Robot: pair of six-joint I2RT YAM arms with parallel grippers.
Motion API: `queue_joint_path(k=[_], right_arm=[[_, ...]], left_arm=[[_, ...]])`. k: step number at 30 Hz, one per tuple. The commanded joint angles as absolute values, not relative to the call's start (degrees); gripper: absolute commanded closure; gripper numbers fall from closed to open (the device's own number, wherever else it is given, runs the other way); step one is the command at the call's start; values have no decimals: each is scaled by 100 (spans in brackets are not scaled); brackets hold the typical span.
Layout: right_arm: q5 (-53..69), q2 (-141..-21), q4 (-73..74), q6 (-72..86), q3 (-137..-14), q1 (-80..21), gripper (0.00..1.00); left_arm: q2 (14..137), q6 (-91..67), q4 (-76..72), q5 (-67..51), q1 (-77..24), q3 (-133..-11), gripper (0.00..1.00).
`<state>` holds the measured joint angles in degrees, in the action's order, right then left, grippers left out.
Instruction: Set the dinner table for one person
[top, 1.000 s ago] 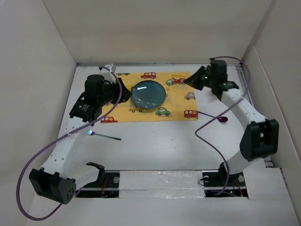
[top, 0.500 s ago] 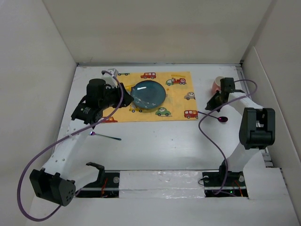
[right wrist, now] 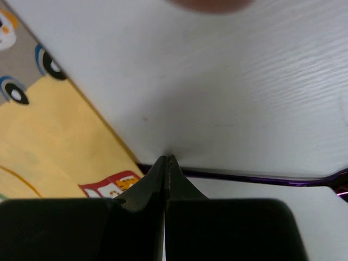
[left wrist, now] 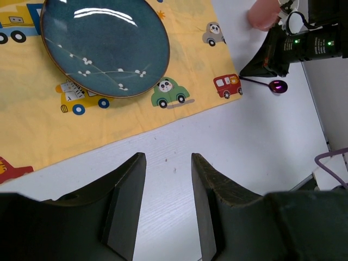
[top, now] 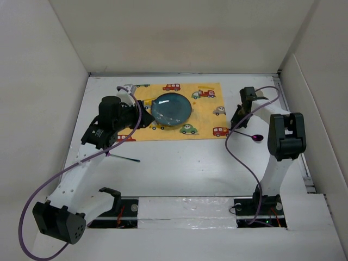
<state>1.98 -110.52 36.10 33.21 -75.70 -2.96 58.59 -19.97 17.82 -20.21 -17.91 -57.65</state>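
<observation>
The white dinner table [top: 185,163] carries a yellow car-print cloth [top: 206,117] with a dark blue plate [top: 172,107] on it. My left gripper [top: 141,117] is open and empty, just left of the plate; in its wrist view [left wrist: 168,163] it hangs over bare table near the cloth's front edge. My right gripper [top: 235,124] is shut, its tips [right wrist: 166,159] down at the table beside the cloth's right edge, with the purple spoon's handle [right wrist: 261,176] passing under them. The spoon's bowl [top: 258,138] lies to the right. A fork [top: 125,158] lies front left.
A pink cup [left wrist: 262,13] stands at the back right, hidden by the right arm in the top view. Cream walls close in the table on the left, back and right. Purple cables trail from both arms.
My right arm swung from the cloth's back right corner out to the right, then came down beside the spoon's handle. My left gripper shifted slightly.
</observation>
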Motion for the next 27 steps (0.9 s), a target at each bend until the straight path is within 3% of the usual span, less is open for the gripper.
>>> queue_joint_path(k=[1, 13, 19, 20, 23, 27], right_arm=[[-130, -11092, 4104, 3068, -7586, -422, 100], [-396, -9459, 4017, 3120, -5952, -467, 100], [-500, -8536, 4034, 3277, -5801, -466, 99], [-553, -8291, 4043, 3304, -5775, -466, 84], [-685, -8174, 3999, 3357, -5670, -176, 62], [-703, -8524, 3885, 3322, -5564, 149, 57]], left_arm=[[5660, -1951, 1547, -2066, -1784, -5739, 64], [5704, -1854, 1652, -2109, -1784, -5686, 65], [5775, -1881, 1714, -2250, -1784, -5748, 65], [5783, -1881, 1714, -2276, -1784, -5748, 65], [5766, -1890, 1679, -2276, -1784, -5687, 65], [5739, -1942, 1626, -2312, -1784, -5581, 65]])
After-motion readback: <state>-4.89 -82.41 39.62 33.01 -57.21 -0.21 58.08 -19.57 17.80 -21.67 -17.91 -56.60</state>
